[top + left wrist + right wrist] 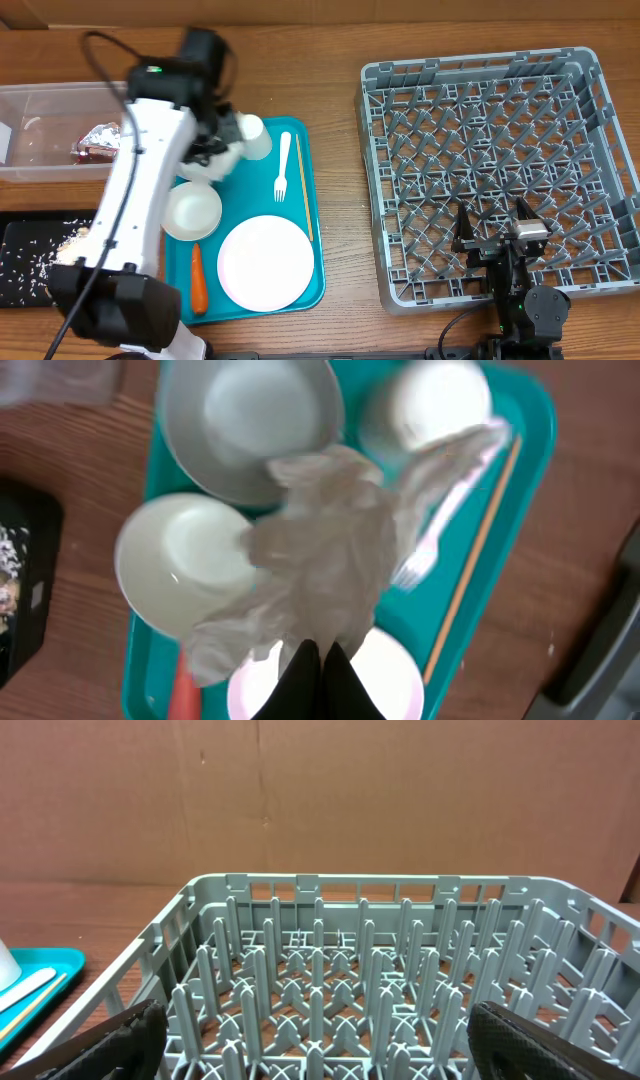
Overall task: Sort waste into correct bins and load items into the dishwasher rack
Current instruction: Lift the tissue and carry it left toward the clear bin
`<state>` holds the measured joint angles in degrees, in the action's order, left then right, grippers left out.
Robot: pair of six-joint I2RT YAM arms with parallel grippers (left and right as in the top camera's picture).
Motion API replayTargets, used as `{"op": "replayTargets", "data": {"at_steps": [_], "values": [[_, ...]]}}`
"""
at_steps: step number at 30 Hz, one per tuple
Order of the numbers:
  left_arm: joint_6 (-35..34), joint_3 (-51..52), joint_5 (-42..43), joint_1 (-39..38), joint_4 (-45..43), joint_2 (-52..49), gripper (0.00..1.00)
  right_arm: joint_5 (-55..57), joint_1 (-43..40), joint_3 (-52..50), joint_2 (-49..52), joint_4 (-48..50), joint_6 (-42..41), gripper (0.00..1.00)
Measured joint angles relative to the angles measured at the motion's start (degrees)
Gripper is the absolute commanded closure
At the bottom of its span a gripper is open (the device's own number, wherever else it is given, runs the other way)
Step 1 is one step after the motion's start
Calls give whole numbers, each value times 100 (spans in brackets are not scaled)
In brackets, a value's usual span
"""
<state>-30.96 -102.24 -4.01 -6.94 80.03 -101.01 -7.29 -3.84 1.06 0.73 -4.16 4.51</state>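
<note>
The left gripper (320, 660) is clenched on the crumpled plastic wrap (330, 550), which hangs from the fingertips above the teal tray (318, 250). Under the wrap, the tray carries a grey bowl, a white bowl (250, 410) (170, 560), a white cup (430, 400), a white plastic fork (425, 555) and a round plate (265, 262). Left of the tray, the far clear tub (40, 110) holds the foil wrapper (98, 142). The near black tray (25, 265) holds crumbs (60, 250). The right gripper (495, 228) is spread and grasps nothing. It sits at the near edge of the grey dishwasher rack (500, 170) on the right.
</note>
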Motion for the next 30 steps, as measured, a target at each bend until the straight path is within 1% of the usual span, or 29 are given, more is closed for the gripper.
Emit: {"op": "replayTargets", "data": {"at_steps": [4, 11, 15, 20, 24, 25, 26, 27, 28, 30], "values": [[57, -4, 352, 800, -310, 24, 96, 2, 2, 0, 0, -2, 2, 0], [337, -4, 1545, 2146, -798, 26, 96, 0, 2, 0, 0, 2, 0, 0], [417, -4, 1853, 2745, -1095, 26, 96, 0, 2, 0, 0, 2, 0, 0], [442, -4, 1683, 3314, -1563, 26, 96, 2, 2, 0, 0, 0, 0, 0], [450, -4, 970, 3587, -1762, 26, 96, 0, 2, 0, 0, 0, 0, 0], [455, -4, 748, 3628, -1775, 26, 95, 0, 2, 0, 0, -2, 2, 0], [457, -4, 612, 3648, -1784, 24, 80, 0, 2, 0, 0, 2, -2, 0], [457, -4, 481, 3672, -1801, 15, 46, 0, 2, 0, 0, 0, -2, 0], [461, -4, 391, 3694, -1823, -2, 0, 0, 2, 0, 0, 0, 2, 0], [503, -11, 269, 3705, -1836, -120, 0, 2, 0, 0, 0, 0, -2, 0]]}}
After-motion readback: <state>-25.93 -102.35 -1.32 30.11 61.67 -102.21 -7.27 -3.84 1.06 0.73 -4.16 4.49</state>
